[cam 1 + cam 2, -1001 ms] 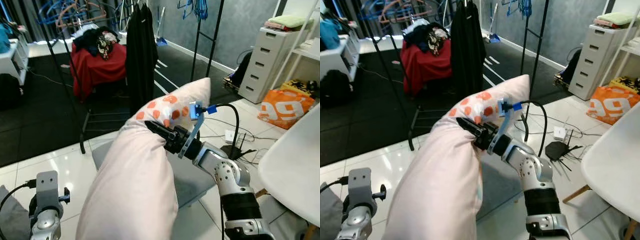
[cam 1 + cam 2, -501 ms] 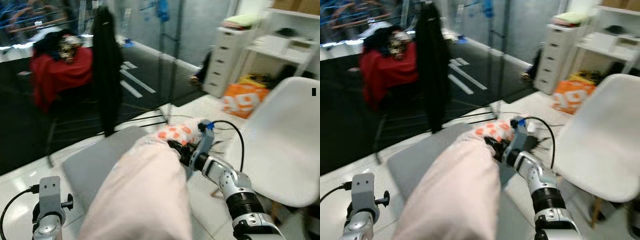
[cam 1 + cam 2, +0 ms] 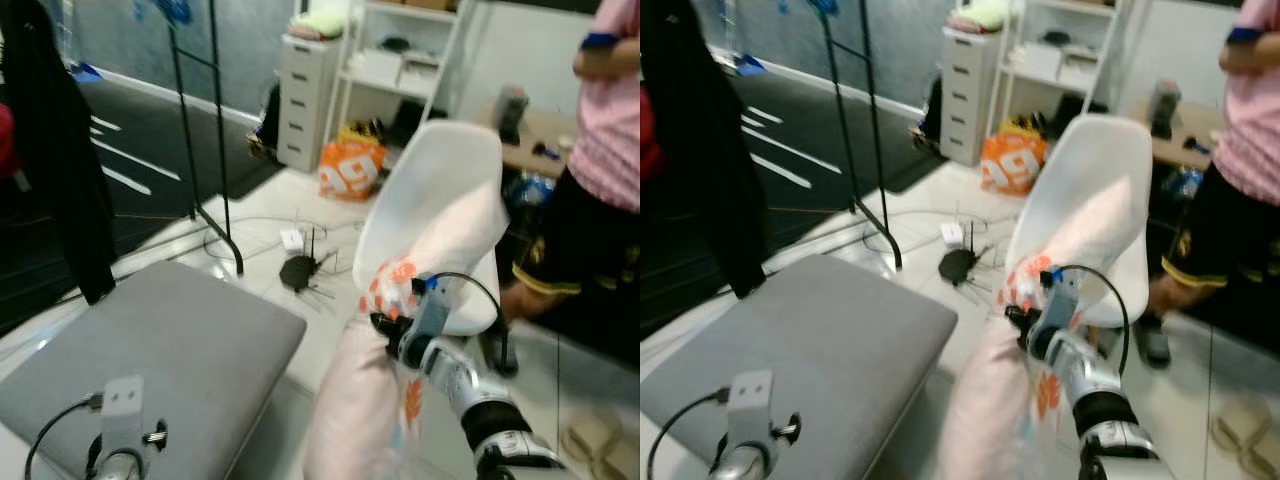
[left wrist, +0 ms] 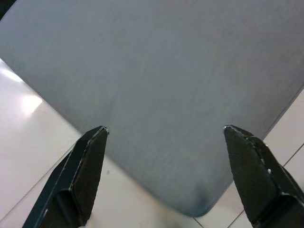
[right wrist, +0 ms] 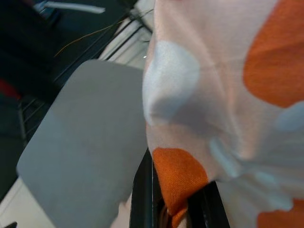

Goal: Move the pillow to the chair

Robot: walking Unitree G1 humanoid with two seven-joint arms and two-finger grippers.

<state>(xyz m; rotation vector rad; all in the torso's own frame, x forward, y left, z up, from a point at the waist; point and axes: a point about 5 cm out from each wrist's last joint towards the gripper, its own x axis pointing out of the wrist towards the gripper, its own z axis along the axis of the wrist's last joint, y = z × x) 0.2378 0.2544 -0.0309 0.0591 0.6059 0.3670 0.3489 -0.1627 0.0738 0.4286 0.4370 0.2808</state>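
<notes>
Right claw [image 3: 383, 322] grips the pillow [image 3: 360, 420] (pink, orange-spotted) in front of the chair [image 3: 432, 190].

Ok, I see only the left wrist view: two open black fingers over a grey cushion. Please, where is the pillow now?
Observer: The right gripper holds the pillow by a pinched fold.
Operator: Is the chair close?
Observer: Yes. The white chair stands just behind the pillow, whose upper end hangs in front of the chair's seat shell.
Operator: Is somebody there?
Observer: A person in a pink top stands beside the chair, on the robot's right.
</notes>
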